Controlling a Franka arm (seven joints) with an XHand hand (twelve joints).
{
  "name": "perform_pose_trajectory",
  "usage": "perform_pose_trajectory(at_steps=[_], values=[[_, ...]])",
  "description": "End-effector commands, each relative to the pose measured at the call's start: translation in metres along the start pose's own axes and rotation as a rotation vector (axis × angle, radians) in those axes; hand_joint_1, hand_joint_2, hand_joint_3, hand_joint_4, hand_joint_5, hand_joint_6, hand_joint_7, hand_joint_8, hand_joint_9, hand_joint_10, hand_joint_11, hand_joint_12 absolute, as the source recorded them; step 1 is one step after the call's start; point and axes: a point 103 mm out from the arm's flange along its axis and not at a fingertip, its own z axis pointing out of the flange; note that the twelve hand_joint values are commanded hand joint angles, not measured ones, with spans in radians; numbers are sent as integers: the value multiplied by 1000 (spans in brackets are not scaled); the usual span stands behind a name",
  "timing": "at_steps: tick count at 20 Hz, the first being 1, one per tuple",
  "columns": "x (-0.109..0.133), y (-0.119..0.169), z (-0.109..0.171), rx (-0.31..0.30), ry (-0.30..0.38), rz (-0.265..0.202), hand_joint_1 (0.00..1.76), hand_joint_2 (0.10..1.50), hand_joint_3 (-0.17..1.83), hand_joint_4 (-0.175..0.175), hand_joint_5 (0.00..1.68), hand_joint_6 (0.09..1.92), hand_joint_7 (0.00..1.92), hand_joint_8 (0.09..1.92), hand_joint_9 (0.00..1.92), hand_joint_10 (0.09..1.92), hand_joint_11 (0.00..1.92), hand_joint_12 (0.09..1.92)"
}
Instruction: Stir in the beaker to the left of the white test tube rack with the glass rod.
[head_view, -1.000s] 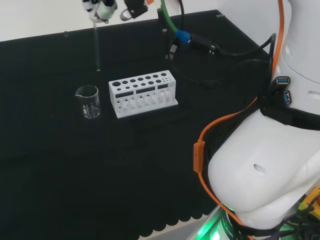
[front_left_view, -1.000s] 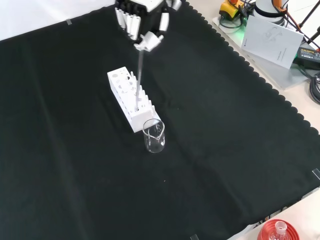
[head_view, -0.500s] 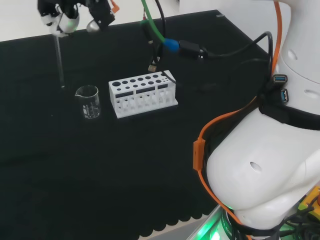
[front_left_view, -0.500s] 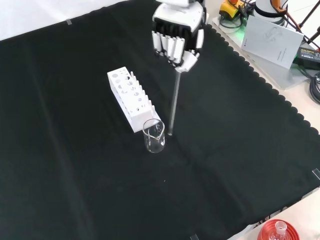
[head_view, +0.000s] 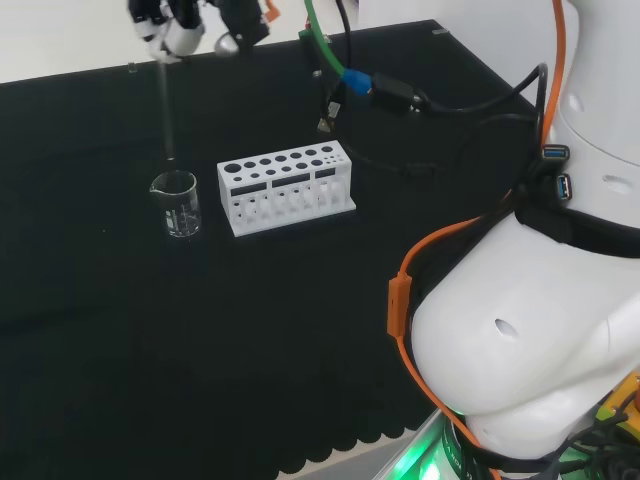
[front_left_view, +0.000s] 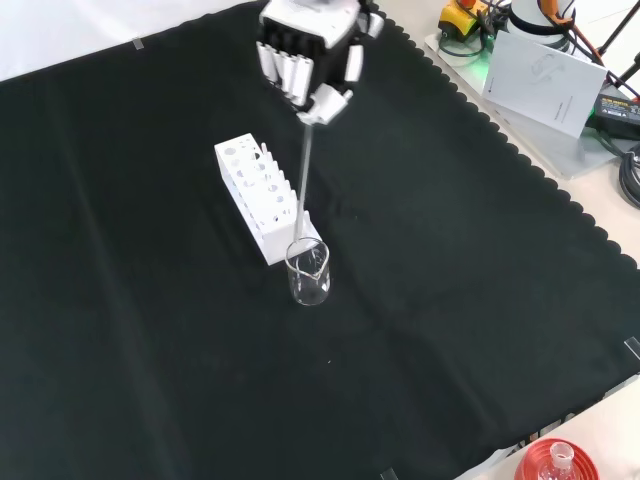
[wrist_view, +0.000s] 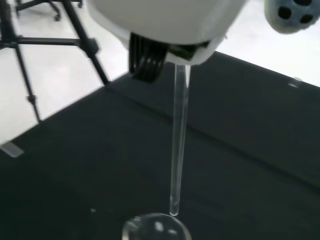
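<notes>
The glass rod (front_left_view: 303, 185) hung nearly upright, its lower tip just above the rim of the beaker (front_left_view: 309, 272), which stood on the surface just beside the end of the white test tube rack (front_left_view: 262, 208). The hand (front_left_view: 305, 55) pinched the rod's top between curled fingers. The step in hand was alignment; the tip seemed not yet inside. Next, a straight descent into the beaker, then stirring.

White test tube rack (head_view: 287, 187), clear beaker (head_view: 177, 204), clear glass rod (front_left_view: 303, 185), black cloth (front_left_view: 150, 330).
</notes>
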Motion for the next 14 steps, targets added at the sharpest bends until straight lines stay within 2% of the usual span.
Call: perform_pose_trajectory(at_steps=[1, 14], values=[[-21, -7, 8, 11, 6, 31, 1317, 570, 882, -175, 1091, 937, 1360, 785, 1807, 93, 1659, 464], [-17, -9, 12, 23, 1, 38, 1317, 571, 880, -175, 1091, 936, 1361, 784, 1808, 90, 1661, 460]])
